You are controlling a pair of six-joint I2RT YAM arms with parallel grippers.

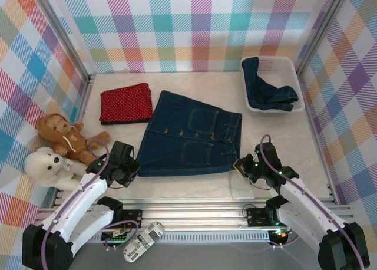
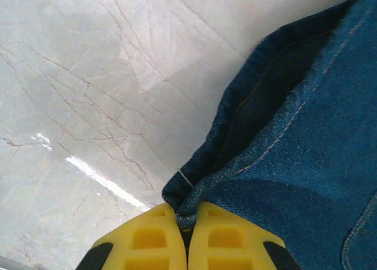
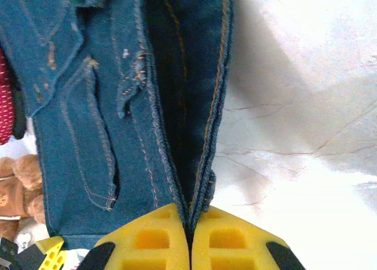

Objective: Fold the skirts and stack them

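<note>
At the worktop's (image 1: 294, 137) near edge I've got left gripper (image 1: 135, 170) and right gripper (image 1: 238, 165) clamped on the denim skirt's (image 1: 191, 134) near corners, cloth lying beyond.

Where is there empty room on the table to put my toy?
Biggest bare patch: right of the spread denim skirt, in front of the basket. A thinner strip runs along the back wall, behind the red skirt. The left is crowded with teddy bears.

There are two denim skirts (image 1: 191, 134), one red dotted skirt (image 1: 125, 103), two teddy bears (image 1: 62, 134) and one white mesh basket (image 1: 277, 66).
</note>
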